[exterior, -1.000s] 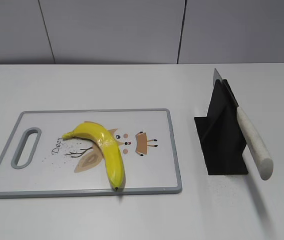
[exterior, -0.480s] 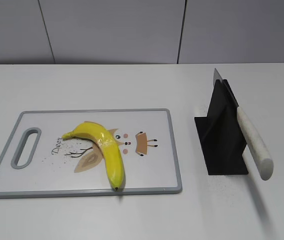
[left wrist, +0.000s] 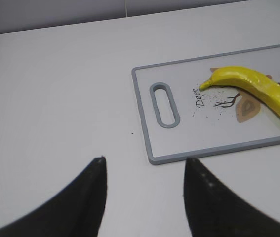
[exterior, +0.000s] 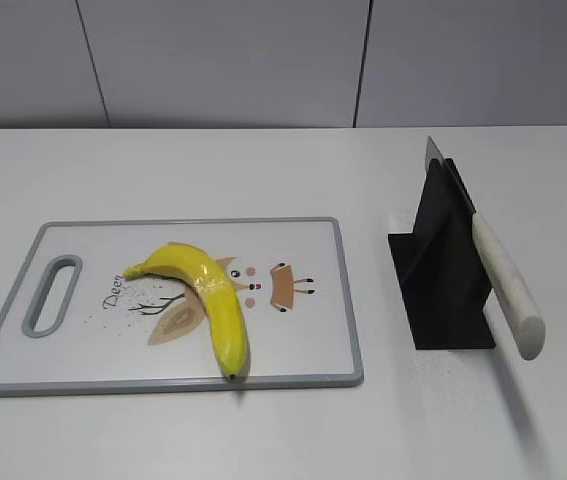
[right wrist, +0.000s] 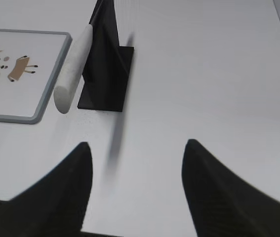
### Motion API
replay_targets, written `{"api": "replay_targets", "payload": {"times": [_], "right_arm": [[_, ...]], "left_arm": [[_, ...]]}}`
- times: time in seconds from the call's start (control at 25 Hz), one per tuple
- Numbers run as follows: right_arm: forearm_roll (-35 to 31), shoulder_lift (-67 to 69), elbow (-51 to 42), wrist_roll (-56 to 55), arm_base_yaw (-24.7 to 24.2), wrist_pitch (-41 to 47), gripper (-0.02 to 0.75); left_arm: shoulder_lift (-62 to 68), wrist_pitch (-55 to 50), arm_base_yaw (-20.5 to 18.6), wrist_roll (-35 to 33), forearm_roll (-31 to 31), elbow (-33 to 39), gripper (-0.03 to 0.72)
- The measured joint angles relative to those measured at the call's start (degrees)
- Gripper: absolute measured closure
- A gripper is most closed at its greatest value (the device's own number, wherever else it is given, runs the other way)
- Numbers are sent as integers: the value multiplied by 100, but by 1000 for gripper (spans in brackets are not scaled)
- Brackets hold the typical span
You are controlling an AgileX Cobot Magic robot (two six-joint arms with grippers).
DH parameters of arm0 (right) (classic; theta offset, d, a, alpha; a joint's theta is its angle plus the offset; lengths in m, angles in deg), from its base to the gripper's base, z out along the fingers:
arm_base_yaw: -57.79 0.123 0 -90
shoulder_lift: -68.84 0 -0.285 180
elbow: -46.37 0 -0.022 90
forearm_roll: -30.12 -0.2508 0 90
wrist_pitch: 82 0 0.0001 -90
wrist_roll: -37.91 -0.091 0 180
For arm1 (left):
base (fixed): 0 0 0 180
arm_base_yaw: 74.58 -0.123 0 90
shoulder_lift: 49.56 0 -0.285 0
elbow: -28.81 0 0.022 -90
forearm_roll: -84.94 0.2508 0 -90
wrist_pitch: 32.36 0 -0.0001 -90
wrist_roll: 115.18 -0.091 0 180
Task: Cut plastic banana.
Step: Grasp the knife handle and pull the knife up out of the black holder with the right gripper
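Note:
The plastic banana point(exterior: 208, 298) is glossy yellow and curved. It lies on the white cutting board point(exterior: 93, 370) at the left of the table, also seen in the left wrist view point(left wrist: 258, 88). A knife with a white handle point(exterior: 506, 285) rests slanted in a black stand point(exterior: 441, 270); the right wrist view shows its handle point(right wrist: 73, 66). My left gripper point(left wrist: 144, 160) is open and empty, over bare table short of the board's near corner. My right gripper point(right wrist: 136, 144) is open and empty, over bare table to the right of the stand. Neither gripper shows in the exterior view.
The board has a grey rim and a handle slot point(exterior: 51, 294) at its left end, with a deer print point(exterior: 283, 287) beside the banana. The table point(exterior: 263, 430) is white. A grey panelled wall point(exterior: 263, 60) runs along the back edge.

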Motion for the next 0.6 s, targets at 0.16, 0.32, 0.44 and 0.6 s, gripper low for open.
{"api": "replay_targets", "payload": {"times": [0.16,0.32,0.44,0.6], "right_arm": [[57,1073,554,0,0,58,286],[-21,2159,1063,0,0,206,286],[-62,2917,1355,0,0,324,286],[-64,3810,1583,0,202,320,286]], "left_arm": [[0,0,0,0,0,0,199],[0,0,0,0,0,0,199],[0,0,0,0,0,0,199],[0,0,0,0,0,0,199]]}}
